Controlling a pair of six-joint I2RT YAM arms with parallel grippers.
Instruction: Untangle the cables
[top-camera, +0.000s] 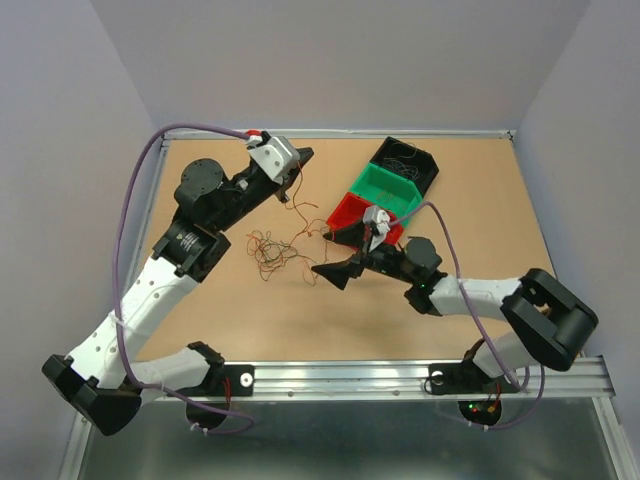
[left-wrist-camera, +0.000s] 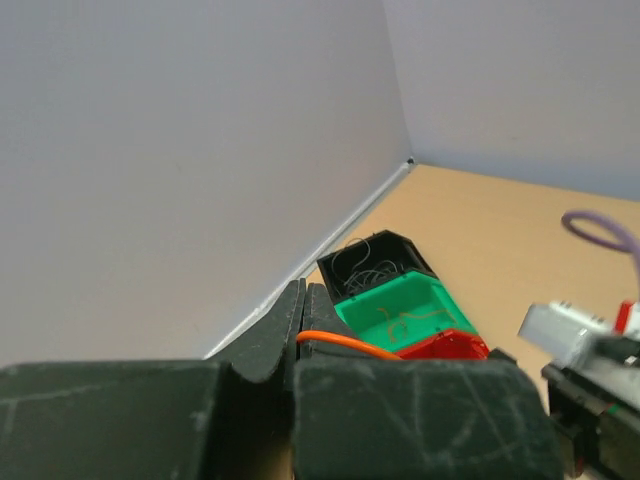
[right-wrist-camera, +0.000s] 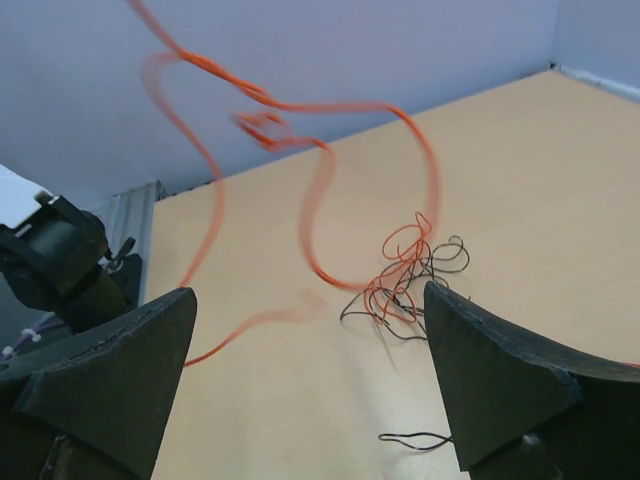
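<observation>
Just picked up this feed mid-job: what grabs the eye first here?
An orange wire pinched in the shut left gripper, held high and trailing down to the tangle between both arms. Beside that tangle, the right gripper gapes wide, holding nothing.

Even diffuse light, probably from overhead, faint soft shadows on the table (top-camera: 300, 320), orange cable (right-wrist-camera: 340, 105) motion-blurred above the right gripper (right-wrist-camera: 310, 292) jaws, left gripper (left-wrist-camera: 302, 298) near-lens, slightly soft, dark.
</observation>
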